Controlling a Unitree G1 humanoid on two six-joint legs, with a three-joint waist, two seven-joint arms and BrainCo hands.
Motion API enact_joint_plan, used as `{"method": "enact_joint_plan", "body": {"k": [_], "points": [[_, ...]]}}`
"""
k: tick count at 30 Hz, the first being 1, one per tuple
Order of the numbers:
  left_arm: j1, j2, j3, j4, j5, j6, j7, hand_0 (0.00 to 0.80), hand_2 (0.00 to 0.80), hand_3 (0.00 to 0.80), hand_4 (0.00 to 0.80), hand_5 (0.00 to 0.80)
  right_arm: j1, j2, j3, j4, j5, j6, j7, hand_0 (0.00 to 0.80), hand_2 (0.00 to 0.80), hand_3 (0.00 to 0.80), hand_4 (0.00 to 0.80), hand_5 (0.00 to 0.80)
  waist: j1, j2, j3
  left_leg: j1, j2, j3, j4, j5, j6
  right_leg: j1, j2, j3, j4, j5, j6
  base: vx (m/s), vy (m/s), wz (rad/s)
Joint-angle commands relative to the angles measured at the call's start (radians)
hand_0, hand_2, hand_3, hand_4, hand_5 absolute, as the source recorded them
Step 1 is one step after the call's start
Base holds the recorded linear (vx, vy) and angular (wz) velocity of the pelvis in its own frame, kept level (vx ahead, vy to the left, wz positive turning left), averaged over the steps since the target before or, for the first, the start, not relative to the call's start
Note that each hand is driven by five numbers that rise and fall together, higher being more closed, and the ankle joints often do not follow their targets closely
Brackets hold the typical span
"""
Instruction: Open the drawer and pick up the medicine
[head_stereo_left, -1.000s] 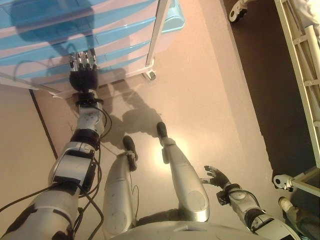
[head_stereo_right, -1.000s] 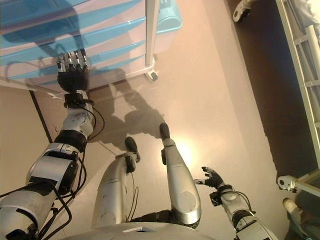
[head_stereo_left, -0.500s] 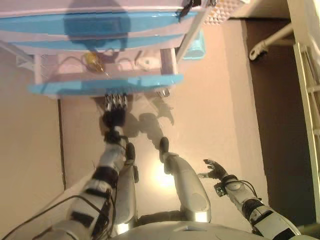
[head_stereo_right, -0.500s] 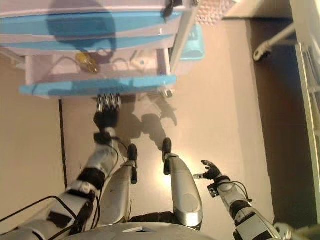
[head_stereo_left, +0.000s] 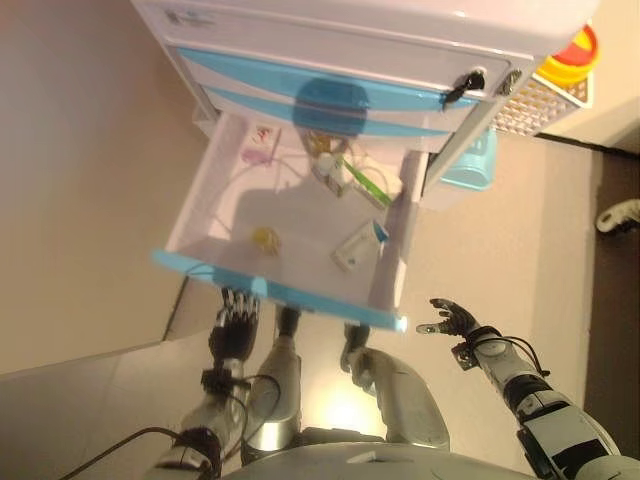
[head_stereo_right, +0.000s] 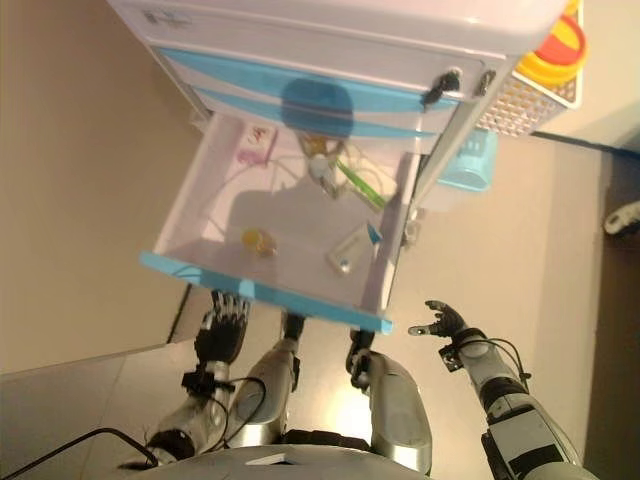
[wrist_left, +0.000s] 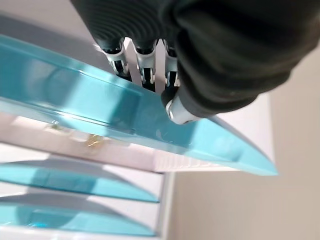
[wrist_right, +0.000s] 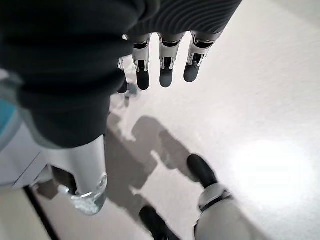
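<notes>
The cart's lower drawer (head_stereo_left: 390, 255) stands pulled out, its blue front (head_stereo_left: 270, 290) nearest me. Inside lie a white box with a blue end (head_stereo_left: 358, 243), a small yellow item (head_stereo_left: 265, 238), a green tube (head_stereo_left: 365, 181), a small bottle (head_stereo_left: 325, 165) and a pink packet (head_stereo_left: 255, 157). My left hand (head_stereo_left: 234, 325) is just below the drawer's blue front; in the left wrist view the front (wrist_left: 100, 107) covers its far end. My right hand (head_stereo_left: 452, 318) is open and empty over the floor, right of the drawer's corner.
Two closed blue drawers (head_stereo_left: 330, 95) sit above the open one. A mesh basket (head_stereo_left: 545, 100) with a yellow and red container (head_stereo_left: 572, 55) hangs on the cart's right side, over a light blue bin (head_stereo_left: 468, 165). A white caster (head_stereo_left: 620, 213) shows at the far right.
The camera has swung, so the whole picture shifted. The drawer now stands much farther out and its inside shows. My left hand stays at its front; the right hand has moved.
</notes>
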Motion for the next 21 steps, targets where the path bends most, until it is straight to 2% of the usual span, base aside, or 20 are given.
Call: {"method": "enact_joint_plan", "body": {"k": [1,3,6,7,8,9,10,11,13,18,19,21], "points": [[0.159,0.109,0.203,-0.018,0.058,-0.115,0.043,0.8,0.8,0.8,0.8,0.8,0.05,0.031,-0.031,0.046,-0.012,-0.033,-0.015,0.0,0.0,0.0,0.0,0.0,0.082,-0.074,-0.111,-0.006,-0.129,-0.003,-0.003,-0.069,0.059,0.124,-0.025,0.064,-0.132,0.01,0.082,0.033,0.007,0.41],[0.176,0.108,0.27,0.063,0.185,-0.193,0.214,0.8,0.8,0.8,0.8,0.8,0.056,0.055,-0.051,0.071,-0.01,-0.044,-0.027,0.0,0.0,0.0,0.0,0.0,0.094,-0.07,-0.135,0.002,-0.143,-0.02,-0.014,-0.065,0.059,0.135,-0.028,0.051,-0.15,0.018,0.087,0.049,0.043,0.35],[0.192,0.137,0.343,0.196,0.409,-0.264,0.388,0.8,0.8,0.8,0.8,0.8,0.071,0.08,-0.067,0.098,-0.021,-0.06,-0.048,0.0,0.0,0.0,0.0,0.0,0.098,-0.068,-0.161,0.014,-0.158,-0.039,-0.026,-0.064,0.062,0.146,-0.031,0.048,-0.173,0.028,0.094,0.047,0.064,0.39],[0.193,0.145,0.352,0.228,0.447,-0.276,0.41,0.8,0.8,0.8,0.8,0.8,0.075,0.084,-0.07,0.102,-0.022,-0.063,-0.053,0.0,0.0,0.0,0.0,0.0,0.096,-0.068,-0.166,0.017,-0.16,-0.04,-0.028,-0.065,0.064,0.148,-0.031,0.048,-0.177,0.03,0.096,0.071,0.061,0.19],[0.194,0.162,0.363,0.276,0.552,-0.301,0.502,0.668,0.668,0.668,0.668,0.668,0.086,0.092,-0.076,0.111,-0.026,-0.069,-0.06,0.0,0.0,0.0,0.0,0.0,0.092,-0.07,-0.175,0.025,-0.161,-0.038,-0.031,-0.068,0.066,0.152,-0.032,0.052,-0.181,0.033,0.099,0.074,0.052,0.12],[0.193,0.169,0.362,0.294,0.631,-0.322,0.57,0.078,0.078,0.078,0.078,0.078,0.095,0.096,-0.078,0.114,-0.032,-0.073,-0.066,0.0,0.0,0.0,0.0,0.0,0.087,-0.073,-0.184,0.027,-0.161,-0.037,-0.034,-0.068,0.067,0.152,-0.032,0.053,-0.186,0.037,0.101,0.094,0.059,0.08],[0.188,0.177,0.357,0.312,0.706,-0.338,0.645,0.0,0.0,0.0,0.0,0.0,0.108,0.103,-0.081,0.118,-0.043,-0.075,-0.082,0.0,0.0,0.0,0.0,0.0,0.078,-0.077,-0.193,0.031,-0.16,-0.033,-0.034,-0.07,0.068,0.153,-0.032,0.058,-0.19,0.041,0.103,0.094,0.046,0.08],[0.184,0.183,0.346,0.327,0.787,-0.368,0.694,0.0,0.0,0.0,0.0,0.0,0.118,0.104,-0.083,0.122,-0.054,-0.076,-0.094,0.0,0.0,0.0,0.0,0.0,0.069,-0.082,-0.201,0.034,-0.159,-0.029,-0.034,-0.073,0.069,0.154,-0.032,0.065,-0.193,0.044,0.104,0.093,0.046,0.08],[0.166,0.188,0.309,0.335,0.893,-0.374,0.788,0.0,0.0,0.0,0.0,0.0,0.139,0.105,-0.084,0.122,-0.07,-0.069,-0.135,0.0,0.0,0.0,0.0,0.0,0.052,-0.09,-0.212,0.042,-0.158,-0.02,-0.033,-0.081,0.073,0.157,-0.031,0.077,-0.201,0.05,0.106,0.087,0.038,0.09],[0.123,0.179,0.194,0.308,1.209,-0.474,0.921,0.0,0.0,0.0,0.0,0.0,0.177,0.098,-0.109,0.124,-0.067,-0.038,-0.261,0.0,0.0,0.0,0.0,0.0,0.019,-0.104,-0.232,0.071,-0.155,0.001,-0.037,-0.101,0.09,0.169,-0.026,0.106,-0.214,0.064,0.113,0.088,0.02,-0.14],[0.113,0.18,0.157,0.296,1.278,-0.485,0.943,0.0,0.0,0.0,0.0,0.0,0.181,0.095,-0.118,0.125,-0.064,-0.028,-0.289,0.0,0.0,0.0,0.0,0.0,0.013,-0.106,-0.235,0.076,-0.155,0.006,-0.038,-0.104,0.094,0.171,-0.025,0.111,-0.217,0.068,0.115,0.081,0.016,-0.28],[0.087,0.187,0.029,0.264,1.542,-0.537,1.035,0.0,0.0,0.0,0.0,0.0,0.189,0.078,-0.149,0.131,-0.035,-0.011,-0.378,0.0,0.0,0.0,0.0,0.0,-0.005,-0.11,-0.237,0.097,-0.153,0.026,-0.04,-0.115,0.104,0.179,-0.023,0.134,-0.221,0.076,0.12,0.079,0.023,-0.24]]}}
